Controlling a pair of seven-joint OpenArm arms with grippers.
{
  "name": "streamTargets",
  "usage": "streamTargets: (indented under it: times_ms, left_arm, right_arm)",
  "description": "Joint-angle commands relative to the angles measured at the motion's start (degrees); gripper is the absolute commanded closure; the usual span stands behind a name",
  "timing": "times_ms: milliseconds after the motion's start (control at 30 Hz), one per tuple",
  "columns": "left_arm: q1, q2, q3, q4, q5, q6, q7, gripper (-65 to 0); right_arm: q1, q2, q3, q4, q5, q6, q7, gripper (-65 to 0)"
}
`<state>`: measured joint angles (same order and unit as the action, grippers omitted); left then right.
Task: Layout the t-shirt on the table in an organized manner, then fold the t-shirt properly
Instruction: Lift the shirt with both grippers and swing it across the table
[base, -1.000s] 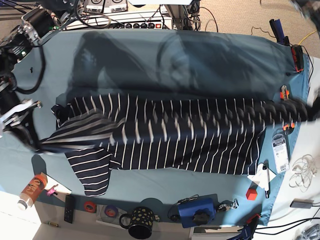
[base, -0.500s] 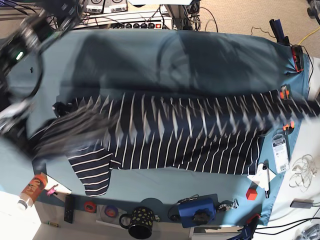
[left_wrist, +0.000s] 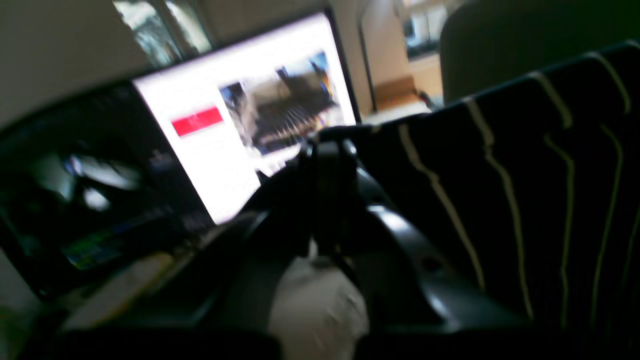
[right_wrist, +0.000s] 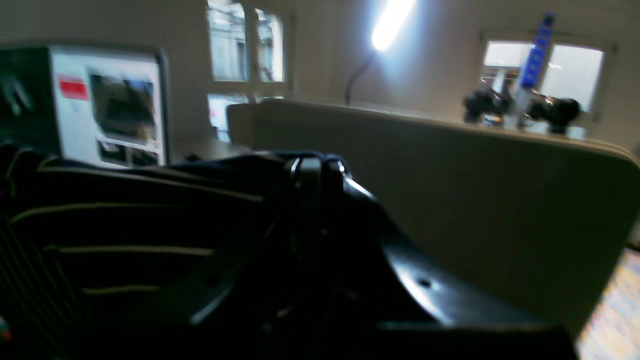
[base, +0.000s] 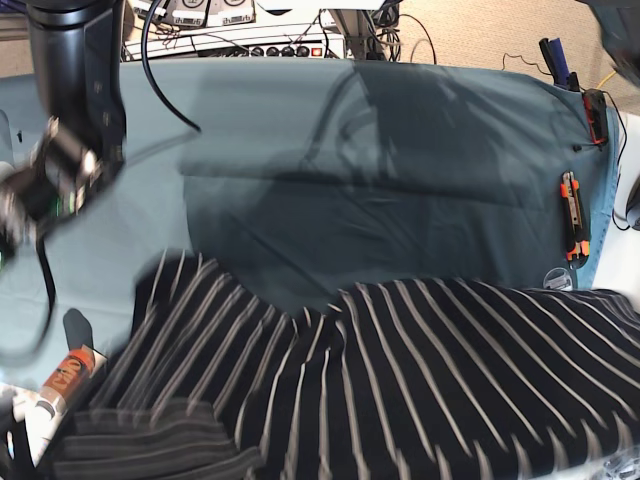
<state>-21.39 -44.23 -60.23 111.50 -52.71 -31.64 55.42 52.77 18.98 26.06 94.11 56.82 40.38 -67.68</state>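
At the tip of my left gripper (left_wrist: 325, 150), in the left wrist view, the jaws are pressed together on a fold of the t-shirt (left_wrist: 500, 190), whose striped cloth hangs to the right of the fingers; a lit monitor (left_wrist: 240, 125) stands behind and to the left of them. My right gripper (right_wrist: 310, 167) is likewise clamped on the t-shirt (right_wrist: 130, 220), with the cloth bunched to its left and a dark partition (right_wrist: 475, 200) beyond it on the right.

Compared with half a second ago, the t-shirt (base: 420, 390) no longer stretches as a band across the middle of the counter (base: 400, 150); in the base view it now fills the lower part of the frame, raised and close to the camera, its stripes fanning outward. The mug, remote and blue box at the near edge, visible earlier, are now hidden behind the cloth.

Edges and room: the whole far half of the counter lies bare in teal cloth, crossed only by shadows. An orange-handled tool (base: 571, 215) lies along the counter's edge on the base view's right. An orange can (base: 68, 372) sits at the lower left corner, just beside the hanging sleeve.
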Motion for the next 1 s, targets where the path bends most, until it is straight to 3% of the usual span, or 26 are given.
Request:
streamTargets:
  times_ms: [0,267,433,700,833,967]
  left_arm:
    - [-1.90,-2.19,-0.31,0.02,0.66,0.81,-1.46,0.0]
    - [-4.50,-6.23,-0.57,-3.08,0.66,0.87,-1.42,0.0]
    - [-4.50,-8.24,-3.89,-3.08,0.39,2.67,-1.44,0.0]
    - [-4.13,-11.04,-12.57,-2.73,-5.22,1.90,1.90,0.0]
    - [-3.98,-11.67,-12.85,-2.62,-6.49,1.84,3.04,0.0]
    - [-4.02,-11.96,-8.90,-2.64,-6.47,1.57,1.99,0.0]
  right_arm:
    - [3.34,0.35,0.28,0.70,0.35,-0.38,1.73,0.0]
    - [11.15,-2.69,0.24,0.72,0.31,-0.38,1.40,0.0]
    - [14.10,-4.15,0.24,0.72,0.28,-0.38,1.49,0.0]
    - [14.93,-4.39,0.28,1.16,2.91,-0.38,-0.26,0.0]
    - [14.88,-4.39,0.28,2.21,2.86,-0.38,-1.05,0.0]
    - [14.99,-4.37,0.28,1.22,-3.69,-1.14,1.29,0.0]
